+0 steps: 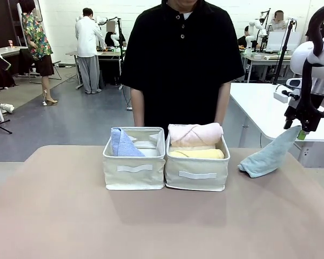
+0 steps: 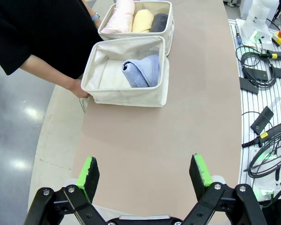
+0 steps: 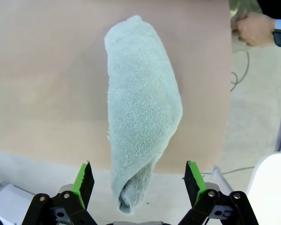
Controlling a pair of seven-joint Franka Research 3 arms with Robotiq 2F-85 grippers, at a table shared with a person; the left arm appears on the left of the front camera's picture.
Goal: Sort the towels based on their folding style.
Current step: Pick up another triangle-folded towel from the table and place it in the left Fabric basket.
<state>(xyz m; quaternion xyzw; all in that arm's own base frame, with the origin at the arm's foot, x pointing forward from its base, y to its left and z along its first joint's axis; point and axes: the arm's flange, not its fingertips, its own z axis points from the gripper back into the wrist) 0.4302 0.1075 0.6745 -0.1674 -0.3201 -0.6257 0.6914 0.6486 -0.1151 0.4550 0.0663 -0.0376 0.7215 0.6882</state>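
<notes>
Right pincer (image 1: 301, 132): spread wide open, end of teal towel (image 3: 140, 103) seen between its fingers.
Placement: low end laid on tabletop (image 1: 70, 216), beside bins (image 1: 197, 181).
Left pincer (image 2: 143, 161): spread open above tabletop.

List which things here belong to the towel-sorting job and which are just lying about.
Job: teal towel, blue towel, pink towel, yellow towel, dark grey towel, cream bins.
Lying about: black cables, red-button box.
</notes>
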